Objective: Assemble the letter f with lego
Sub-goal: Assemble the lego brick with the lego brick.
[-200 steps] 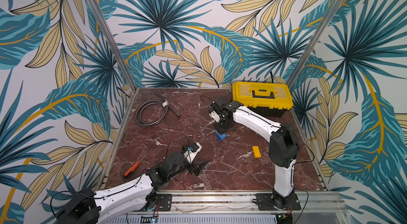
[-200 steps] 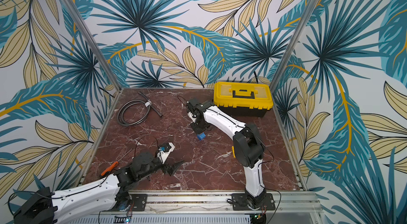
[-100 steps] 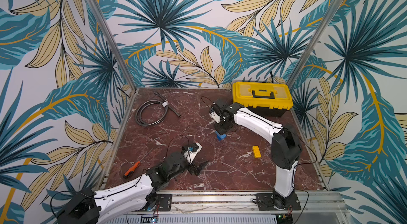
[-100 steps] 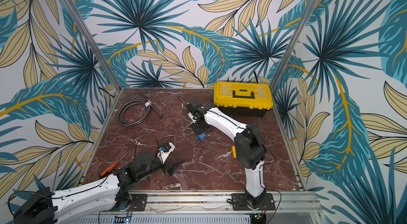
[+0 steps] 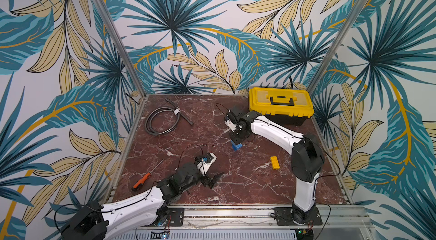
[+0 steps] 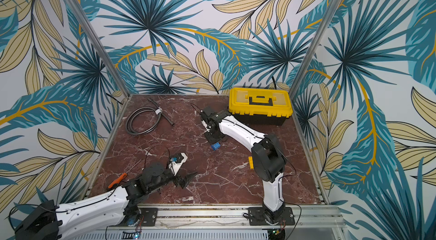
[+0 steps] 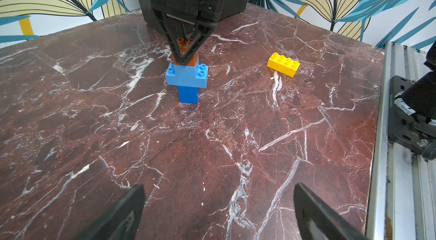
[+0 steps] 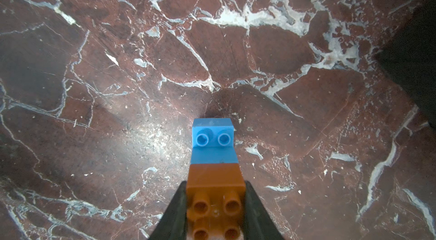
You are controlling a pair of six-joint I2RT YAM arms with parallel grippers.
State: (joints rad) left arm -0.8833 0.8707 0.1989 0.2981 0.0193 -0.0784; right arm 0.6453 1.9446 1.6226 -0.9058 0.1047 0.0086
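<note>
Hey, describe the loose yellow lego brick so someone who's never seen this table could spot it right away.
From the big yellow toolbox at the back of the marble table, come forward along the white right arm. Beside its dark elbow the yellow brick lies flat. Unlike the blue-and-orange stack nearby, it sits alone, long, with two rows of four studs.

orange brick [image 7: 194,60]: mostly covered by the right tool [image 7: 185,57]
yellow brick [image 6: 251,163]: half hidden behind the right arm [image 6: 266,158]
</note>
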